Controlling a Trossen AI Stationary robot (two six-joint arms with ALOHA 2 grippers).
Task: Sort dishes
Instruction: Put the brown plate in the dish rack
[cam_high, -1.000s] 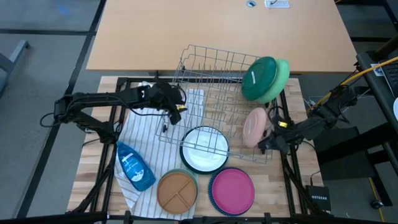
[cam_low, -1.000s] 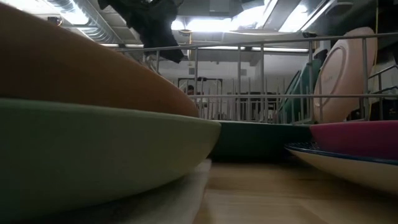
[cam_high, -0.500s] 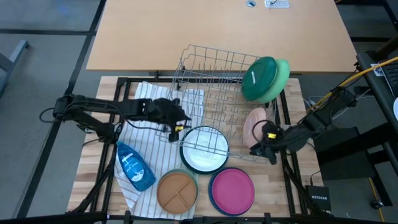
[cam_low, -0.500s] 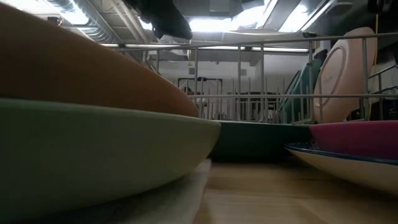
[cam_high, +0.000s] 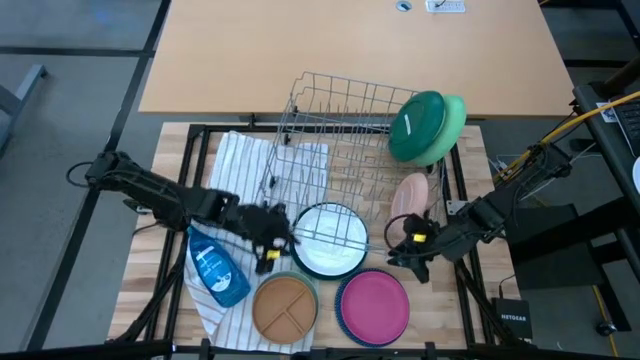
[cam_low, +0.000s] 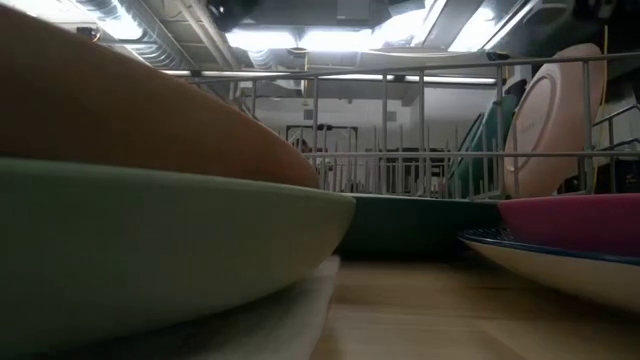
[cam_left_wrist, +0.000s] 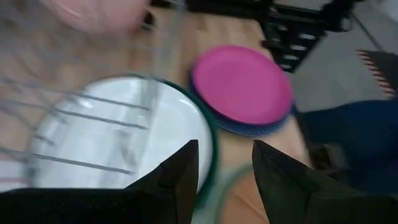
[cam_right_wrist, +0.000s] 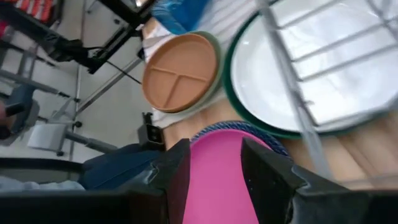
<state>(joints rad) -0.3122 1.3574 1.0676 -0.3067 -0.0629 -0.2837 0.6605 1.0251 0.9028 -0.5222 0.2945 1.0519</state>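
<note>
My left gripper (cam_high: 268, 252) hangs open over the striped towel, between the white plate (cam_high: 328, 240) and the tan divided plate (cam_high: 285, 305). The white plate lies on a dark green one (cam_low: 420, 225), partly under the rack's near edge. The tan plate (cam_right_wrist: 180, 71) rests on a sage plate (cam_low: 150, 250). My right gripper (cam_high: 402, 250) is open above the far right rim of the magenta plate (cam_high: 373, 305), which tops a blue-rimmed stack. A peach plate (cam_high: 409, 200) stands on edge in the rack. Dark green and light green dishes (cam_high: 428, 127) lean at the rack's far right corner.
The grey wire rack (cam_high: 345, 140) sits tilted on the striped towel (cam_high: 235, 170). A blue soap bottle (cam_high: 216, 268) lies on the towel near the left gripper. Black frame bars (cam_high: 465, 290) run along the board's edges. Bare wood shows between the plates (cam_low: 450, 320).
My left gripper has swung from the rack's left side toward the near edge, down beside the white plate. My right gripper has moved left and toward the near edge, from beside the peach plate to above the magenta plate. No dish has moved.
</note>
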